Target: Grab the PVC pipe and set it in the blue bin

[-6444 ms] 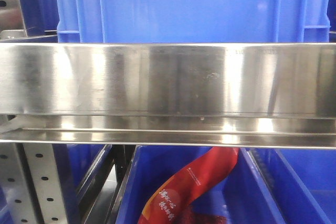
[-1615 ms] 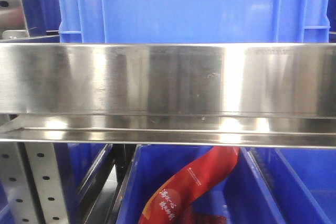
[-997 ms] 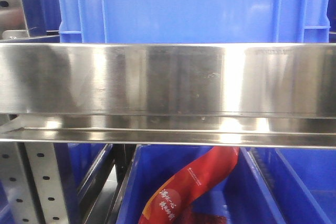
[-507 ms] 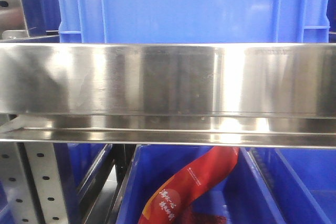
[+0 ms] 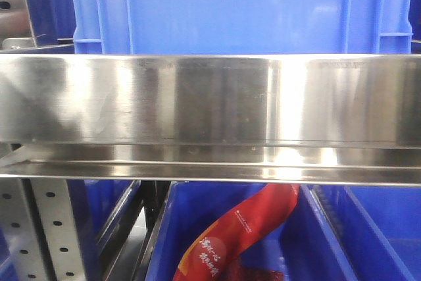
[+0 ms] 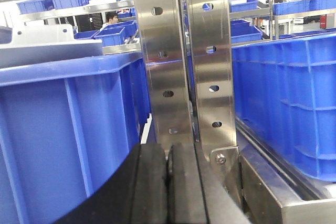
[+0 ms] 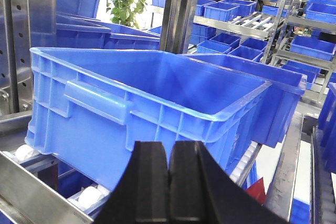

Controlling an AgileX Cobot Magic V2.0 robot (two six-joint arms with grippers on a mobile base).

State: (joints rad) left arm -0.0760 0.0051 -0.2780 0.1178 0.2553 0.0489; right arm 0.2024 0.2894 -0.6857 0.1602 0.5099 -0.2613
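Observation:
No PVC pipe shows in any view. A large blue bin (image 5: 237,8) stands on the steel shelf in the front view; it also shows in the right wrist view (image 7: 157,98), open-topped and empty inside as far as I see. My right gripper (image 7: 168,153) is shut and empty, just in front of that bin's near wall. My left gripper (image 6: 167,156) is shut and empty, pointing at a steel upright (image 6: 181,56) between two blue bins. Neither gripper shows in the front view.
A wide steel shelf beam (image 5: 210,103) fills the middle of the front view. Below it a lower blue bin (image 5: 309,228) holds a red packet (image 5: 240,231). Blue bins (image 6: 63,129) (image 6: 294,103) flank the left gripper. More racks of blue bins (image 7: 236,14) stand behind.
None apart from shifting reflections on the steel beam.

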